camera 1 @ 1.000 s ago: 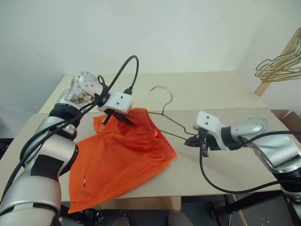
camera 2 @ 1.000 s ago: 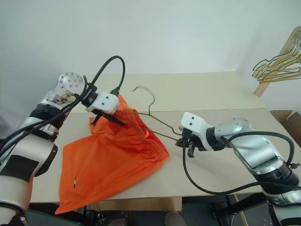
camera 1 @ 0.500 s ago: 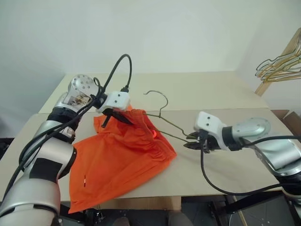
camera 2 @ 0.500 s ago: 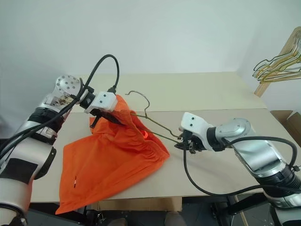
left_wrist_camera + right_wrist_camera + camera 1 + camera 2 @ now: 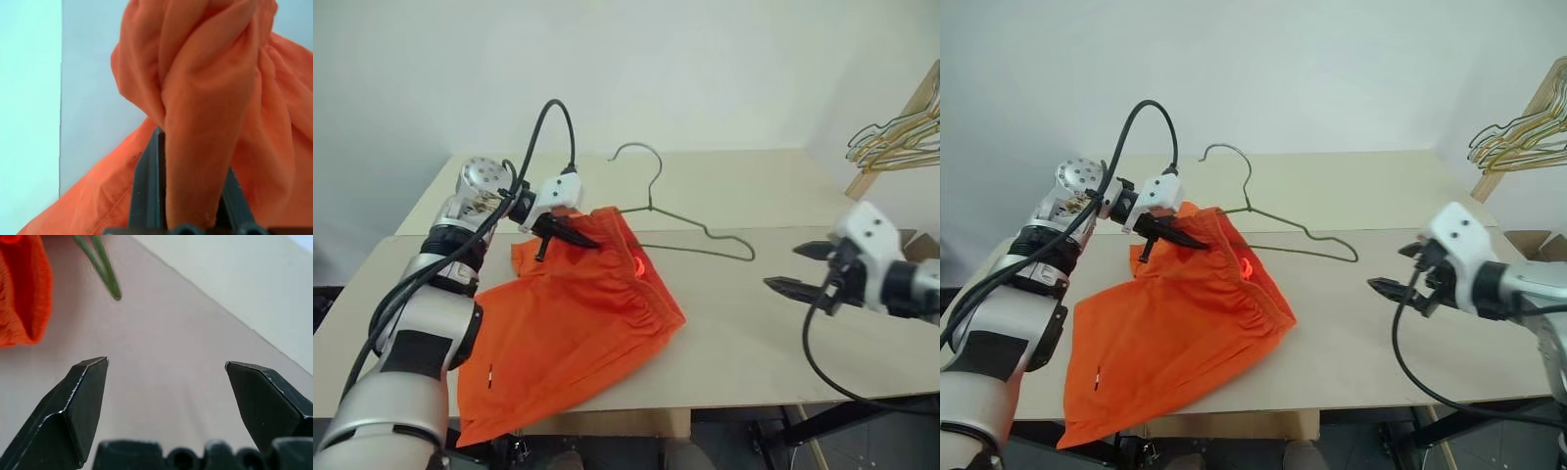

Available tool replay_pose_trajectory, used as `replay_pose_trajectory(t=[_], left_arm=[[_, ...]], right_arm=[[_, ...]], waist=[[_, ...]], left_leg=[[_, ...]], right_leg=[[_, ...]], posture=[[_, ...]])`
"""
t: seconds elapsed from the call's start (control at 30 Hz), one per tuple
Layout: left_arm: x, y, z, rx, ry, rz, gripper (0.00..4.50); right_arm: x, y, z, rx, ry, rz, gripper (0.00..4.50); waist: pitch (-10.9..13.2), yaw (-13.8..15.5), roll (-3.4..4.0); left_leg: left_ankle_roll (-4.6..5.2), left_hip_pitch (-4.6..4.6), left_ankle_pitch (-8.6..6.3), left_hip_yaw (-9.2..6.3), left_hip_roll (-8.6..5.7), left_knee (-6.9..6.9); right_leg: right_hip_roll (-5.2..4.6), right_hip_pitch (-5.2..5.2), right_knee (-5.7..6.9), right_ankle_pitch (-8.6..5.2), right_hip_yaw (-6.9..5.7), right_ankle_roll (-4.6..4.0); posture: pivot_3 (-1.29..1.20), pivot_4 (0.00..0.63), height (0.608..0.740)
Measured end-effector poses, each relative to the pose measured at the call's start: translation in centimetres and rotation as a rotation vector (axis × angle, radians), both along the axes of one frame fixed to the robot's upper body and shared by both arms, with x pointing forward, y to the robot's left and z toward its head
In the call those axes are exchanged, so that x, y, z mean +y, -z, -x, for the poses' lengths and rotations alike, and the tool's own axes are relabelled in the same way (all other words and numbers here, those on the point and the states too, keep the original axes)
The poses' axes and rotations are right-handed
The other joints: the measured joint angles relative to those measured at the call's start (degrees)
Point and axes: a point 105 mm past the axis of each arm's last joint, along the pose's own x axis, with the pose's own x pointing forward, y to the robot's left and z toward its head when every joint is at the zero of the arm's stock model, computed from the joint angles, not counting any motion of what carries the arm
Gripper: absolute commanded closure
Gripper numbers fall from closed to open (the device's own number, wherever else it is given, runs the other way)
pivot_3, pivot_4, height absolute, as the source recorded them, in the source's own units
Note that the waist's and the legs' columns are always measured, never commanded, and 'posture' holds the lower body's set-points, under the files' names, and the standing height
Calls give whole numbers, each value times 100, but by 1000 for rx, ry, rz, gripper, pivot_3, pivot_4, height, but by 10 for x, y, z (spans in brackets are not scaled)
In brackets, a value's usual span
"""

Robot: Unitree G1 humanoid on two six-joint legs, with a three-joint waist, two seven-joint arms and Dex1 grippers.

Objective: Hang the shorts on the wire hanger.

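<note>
The orange shorts (image 5: 570, 333) lie spread on the near table, one leg hanging over its front edge. My left gripper (image 5: 570, 235) is shut on their gathered waistband and lifts that corner; in the left wrist view the fabric (image 5: 210, 122) bunches between the two fingers (image 5: 146, 186). The wire hanger (image 5: 697, 238) has one arm tucked into the waistband, its hook (image 5: 636, 152) standing up and its other corner (image 5: 749, 257) well above the tabletop. My right gripper (image 5: 803, 269) hovers open to the right of that corner, nothing between its fingers (image 5: 83, 401).
A bunch of gold and grey wire hangers (image 5: 896, 137) hangs on a wooden rack at the far right. A second, paler table (image 5: 754, 181) stands behind the near one (image 5: 754, 343). My left arm's black cable (image 5: 553, 127) loops above the shorts.
My right gripper opened, let go of the hanger's corner and drew away to the right. The hanger's free end rose away from the table, and its hook swung up as my left wrist turned.
</note>
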Motion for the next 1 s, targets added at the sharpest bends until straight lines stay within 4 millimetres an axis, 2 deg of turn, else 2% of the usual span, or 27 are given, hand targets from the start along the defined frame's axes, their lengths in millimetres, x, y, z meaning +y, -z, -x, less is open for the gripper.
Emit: replay_pose_trajectory(t=[0.13,0.23,0.33,0.4,0.57,0.77,0.83,1.0], left_arm=[[-3,2,-1,14,-16,20,4500],[-3,1,-2,13,-23,24,4500],[-5,1,-2,13,-20,27,4500],[-9,2,-2,11,-9,24,4500],[-7,-1,-3,3,-19,29,4500],[-8,-7,-2,-18,-8,32,4500],[-6,-9,-2,-26,-10,33,4500],[-1,-10,-1,-25,-23,28,4500]], right_arm=[[15,29,18,74,-28,-143,76],[34,49,19,105,-45,-227,76],[89,79,16,194,-108,-493,76],[115,91,18,268,-156,-571,76],[127,102,2,336,-120,-667,76],[137,118,1,414,-105,-656,76],[132,121,0,417,-74,-655,76],[102,124,1,397,28,-647,76]], waist=[[-3,-40,2],[-10,-113,-7],[-13,-209,0],[-9,-238,17],[-12,-256,12],[-12,-253,12],[-12,-241,12],[-12,-167,12]], left_leg=[[0,13,0,3,0,1],[0,18,0,0,5,-4],[0,26,0,-2,11,-8],[0,24,0,0,3,-6],[0,24,0,-3,-1,-6],[0,24,0,-10,1,-6],[0,24,0,-10,0,-6],[0,24,0,-9,0,-6]], right_leg=[[1,7,7,0,7,0],[9,11,3,0,6,0],[15,12,8,0,11,-1],[8,10,7,0,14,-1],[4,11,6,0,13,-1],[8,11,9,0,10,-1],[7,10,10,0,10,-1],[7,11,9,0,10,-1]], posture=[[-184,0,740],[-182,0,740],[-172,0,740],[-170,1,740],[-150,4,740],[-116,0,740],[-116,0,740],[-110,0,740]])
